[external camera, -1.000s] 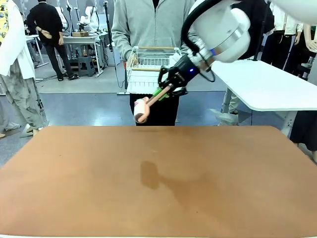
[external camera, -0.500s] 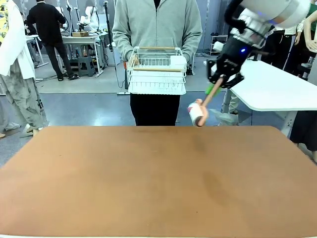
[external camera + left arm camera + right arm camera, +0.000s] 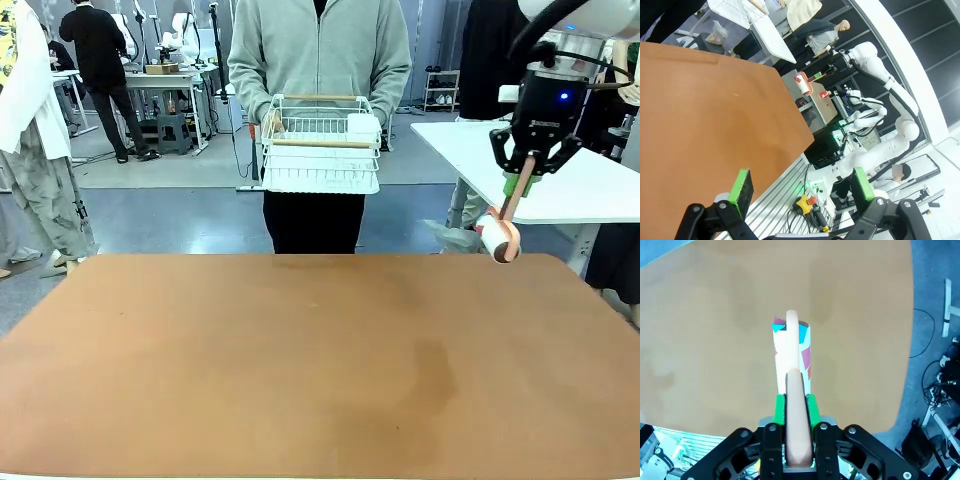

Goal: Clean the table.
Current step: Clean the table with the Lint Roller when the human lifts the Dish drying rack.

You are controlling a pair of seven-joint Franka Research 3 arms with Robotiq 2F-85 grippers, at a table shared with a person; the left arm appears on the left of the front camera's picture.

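The matte reddish-brown tabletop [image 3: 300, 370] with rounded corners spreads smooth and bare. Above its far right corner, the right gripper [image 3: 524, 180] has its jaws closed on the lint roller [image 3: 499, 232] by its smooth peach handle. The left gripper [image 3: 802, 185] has its green-padded jaws spread apart over the tabletop's edge. A person holds a white wire dish rack [image 3: 320, 145].

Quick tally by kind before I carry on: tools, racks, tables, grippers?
Lint roller: 1
Dish rack: 1
Tables: 2, brown table, white table
Grippers: 2, right gripper, left gripper
Total: 6
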